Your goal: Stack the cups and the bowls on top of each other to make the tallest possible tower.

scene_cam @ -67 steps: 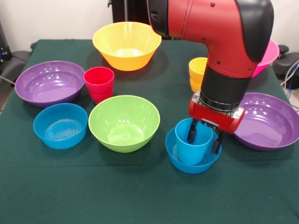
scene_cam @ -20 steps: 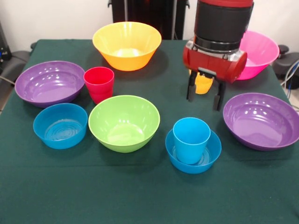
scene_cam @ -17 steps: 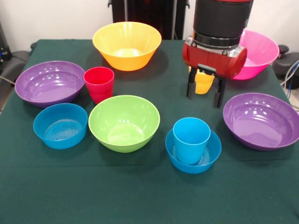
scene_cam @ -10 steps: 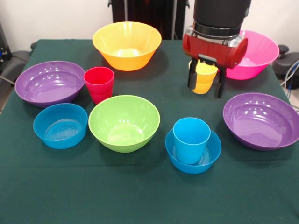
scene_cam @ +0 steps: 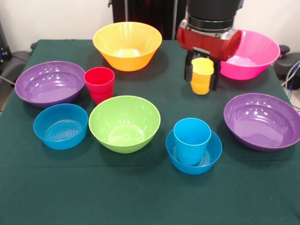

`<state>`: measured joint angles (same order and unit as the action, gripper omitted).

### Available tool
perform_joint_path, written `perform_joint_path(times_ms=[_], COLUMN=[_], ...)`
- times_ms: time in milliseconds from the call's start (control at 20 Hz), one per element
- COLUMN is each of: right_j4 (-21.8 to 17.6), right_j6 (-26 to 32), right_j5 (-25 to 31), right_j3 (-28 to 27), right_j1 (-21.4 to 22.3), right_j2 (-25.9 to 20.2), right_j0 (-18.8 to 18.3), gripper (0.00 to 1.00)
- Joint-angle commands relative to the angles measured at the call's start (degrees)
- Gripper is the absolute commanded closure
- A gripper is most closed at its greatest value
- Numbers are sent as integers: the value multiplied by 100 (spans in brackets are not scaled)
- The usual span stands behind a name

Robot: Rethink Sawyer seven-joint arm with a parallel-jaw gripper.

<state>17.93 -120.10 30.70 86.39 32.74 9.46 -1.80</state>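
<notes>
My gripper point(scene_cam: 201, 83) hangs open right of centre, its fingers only seeming to straddle the yellow-orange cup point(scene_cam: 202, 76), which stands on the green table. A blue cup point(scene_cam: 192, 139) stands upright inside a small blue bowl point(scene_cam: 207, 161) at the front, making a low tower. Left of centre is the red cup point(scene_cam: 99, 84). The lime green bowl point(scene_cam: 124, 123) sits in the middle, with a second small blue bowl point(scene_cam: 60, 126) to its left.
A purple bowl point(scene_cam: 49, 83) lies at the left and another purple bowl point(scene_cam: 261, 121) at the right. The large orange-yellow bowl point(scene_cam: 127, 45) stands at the back centre. The pink bowl point(scene_cam: 253, 55) is at the back right.
The gripper let go of the blue cup in the small blue bowl and rose almost straight up. Its fingers now hang well above the table.
</notes>
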Motion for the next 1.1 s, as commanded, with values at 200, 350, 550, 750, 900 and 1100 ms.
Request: perform_joint_path(times_ms=[200,350,550,750,900,1100], right_j4=[-732,-871,-1088,-1340,-1480,-1666], right_j6=[682,775,909,1020,1034,1085], right_j5=[429,390,325,306,364,347], right_j3=[399,382,383,400,391,453], right_j1=[-205,-235,-310,-349,-311,-299], right_j2=[-815,-917,-1085,-1249,-1376,-1573], right_j0=[-453,-604,-840,-1070,-1192,-1420], gripper=[0,0,0,0,0,0])
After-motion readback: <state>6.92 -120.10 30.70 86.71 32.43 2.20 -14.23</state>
